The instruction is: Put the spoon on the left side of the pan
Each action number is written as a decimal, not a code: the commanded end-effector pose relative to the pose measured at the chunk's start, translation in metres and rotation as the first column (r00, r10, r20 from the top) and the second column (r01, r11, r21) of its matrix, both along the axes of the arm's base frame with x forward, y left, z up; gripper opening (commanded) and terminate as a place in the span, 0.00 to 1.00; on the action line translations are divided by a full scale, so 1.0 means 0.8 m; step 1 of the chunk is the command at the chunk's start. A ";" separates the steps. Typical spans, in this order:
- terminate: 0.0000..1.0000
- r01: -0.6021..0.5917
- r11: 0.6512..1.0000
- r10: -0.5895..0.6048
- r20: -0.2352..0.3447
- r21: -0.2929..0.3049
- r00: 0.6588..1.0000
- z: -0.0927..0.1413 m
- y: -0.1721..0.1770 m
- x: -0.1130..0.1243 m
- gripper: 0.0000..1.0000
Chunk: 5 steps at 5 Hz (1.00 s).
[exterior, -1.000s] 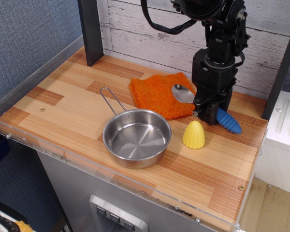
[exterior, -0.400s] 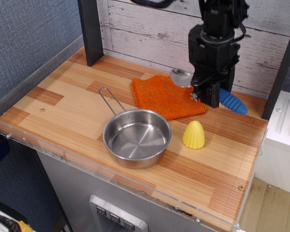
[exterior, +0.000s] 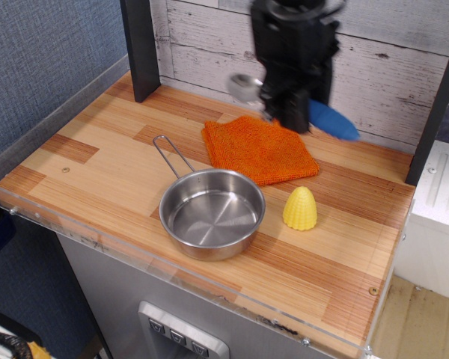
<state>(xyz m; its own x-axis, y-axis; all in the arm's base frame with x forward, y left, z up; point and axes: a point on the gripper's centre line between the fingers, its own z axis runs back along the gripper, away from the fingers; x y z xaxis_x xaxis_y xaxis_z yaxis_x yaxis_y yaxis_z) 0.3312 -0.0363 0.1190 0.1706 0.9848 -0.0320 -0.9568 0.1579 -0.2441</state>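
Observation:
My gripper (exterior: 288, 112) is shut on the spoon and holds it in the air above the far edge of the orange cloth (exterior: 260, 149). The spoon's blue ribbed handle (exterior: 332, 120) sticks out to the right of the fingers and its shiny bowl (exterior: 244, 86) sticks out to the left. The steel pan (exterior: 212, 212) sits on the table in front of the cloth, its wire loop handle (exterior: 172, 155) pointing to the back left. The pan holds nothing.
A yellow ribbed corn-shaped cone (exterior: 300, 207) stands just right of the pan. A dark post (exterior: 140, 46) rises at the back left. A plank wall (exterior: 202, 41) runs behind. A clear lip (exterior: 172, 273) edges the table's front.
The gripper has lifted the spoon off the cloth and table and carried it up and to the left. The pan, cloth and cone have not moved.

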 end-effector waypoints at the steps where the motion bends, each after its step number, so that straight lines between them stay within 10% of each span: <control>1: 0.00 -0.044 0.999 0.043 0.037 0.010 0.998 0.042 0.075 -0.048 0.00; 5: 0.00 -0.102 0.992 0.105 -0.040 0.071 0.994 -0.023 0.180 -0.099 0.00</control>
